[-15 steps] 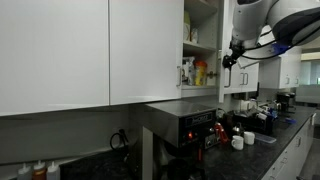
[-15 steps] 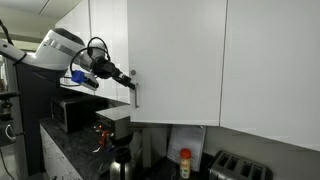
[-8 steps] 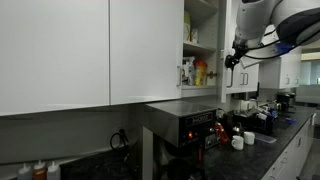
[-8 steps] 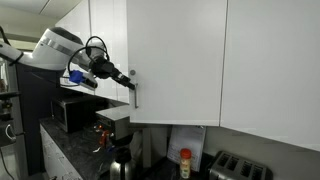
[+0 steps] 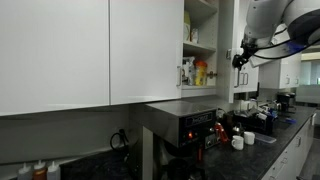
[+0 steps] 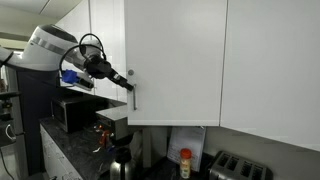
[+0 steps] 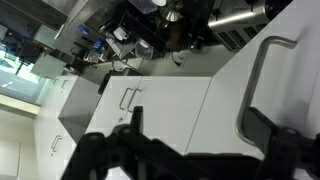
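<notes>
Cupboard handle [image 6: 135, 96] lies just ahead of my gripper [image 6: 128, 81], fingers spread wide to straddle it; door [image 6: 175, 60] ajar.

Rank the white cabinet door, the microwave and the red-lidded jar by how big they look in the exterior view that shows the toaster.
1. White cabinet door: by far the largest.
2. Microwave.
3. Red-lidded jar: smallest.
They stand at different distances from the camera, so this ranks apparent size only.

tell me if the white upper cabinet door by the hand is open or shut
Open: the white upper cabinet door stands swung out, and shelves with a yellow bottle show inside.
</notes>
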